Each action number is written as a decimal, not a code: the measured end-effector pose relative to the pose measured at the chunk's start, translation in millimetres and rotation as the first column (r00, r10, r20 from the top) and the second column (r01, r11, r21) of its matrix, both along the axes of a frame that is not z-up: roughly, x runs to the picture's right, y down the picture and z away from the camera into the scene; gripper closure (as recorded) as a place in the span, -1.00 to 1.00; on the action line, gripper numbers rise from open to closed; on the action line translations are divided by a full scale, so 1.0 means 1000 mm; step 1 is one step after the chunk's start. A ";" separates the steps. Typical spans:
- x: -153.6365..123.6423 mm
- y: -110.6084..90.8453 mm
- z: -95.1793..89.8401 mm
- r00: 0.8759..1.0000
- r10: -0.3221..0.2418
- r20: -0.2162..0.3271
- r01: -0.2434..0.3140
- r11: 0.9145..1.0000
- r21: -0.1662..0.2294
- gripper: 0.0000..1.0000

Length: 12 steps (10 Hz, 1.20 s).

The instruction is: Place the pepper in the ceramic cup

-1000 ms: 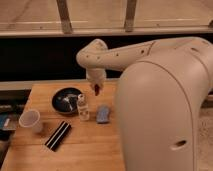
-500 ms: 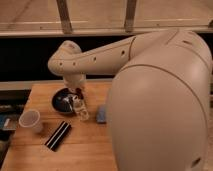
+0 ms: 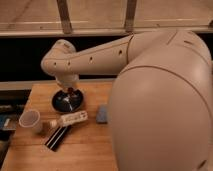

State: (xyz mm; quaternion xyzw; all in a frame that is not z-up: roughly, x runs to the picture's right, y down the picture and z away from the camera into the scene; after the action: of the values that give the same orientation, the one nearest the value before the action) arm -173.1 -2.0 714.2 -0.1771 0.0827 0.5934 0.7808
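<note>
The gripper hangs from the arm's wrist just above the round black bowl at the back left of the wooden table. A small dark red pepper shows at its tip, held over the bowl. The off-white ceramic cup stands upright near the table's left edge, in front of and to the left of the gripper, well apart from it.
A small clear white-capped bottle lies on its side between the cup and a blue sponge. A flat black bar lies in front of the bottle. The robot's large white body fills the right side.
The gripper has carried the pepper leftward, from over the bottle to above the black bowl. The bottle, upright before, now lies on its side.
</note>
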 end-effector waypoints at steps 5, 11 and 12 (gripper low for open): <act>0.001 0.000 0.001 1.000 0.000 -0.002 0.000 1.000 -0.001 1.00; -0.057 -0.014 0.018 0.994 -0.065 0.089 0.060 0.996 0.059 1.00; -0.074 -0.016 0.018 0.990 -0.072 0.122 0.063 0.995 0.077 1.00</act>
State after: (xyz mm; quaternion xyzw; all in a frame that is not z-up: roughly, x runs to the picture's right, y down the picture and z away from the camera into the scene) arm -247.4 -18.1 732.7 -0.1823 0.0180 0.5569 0.8101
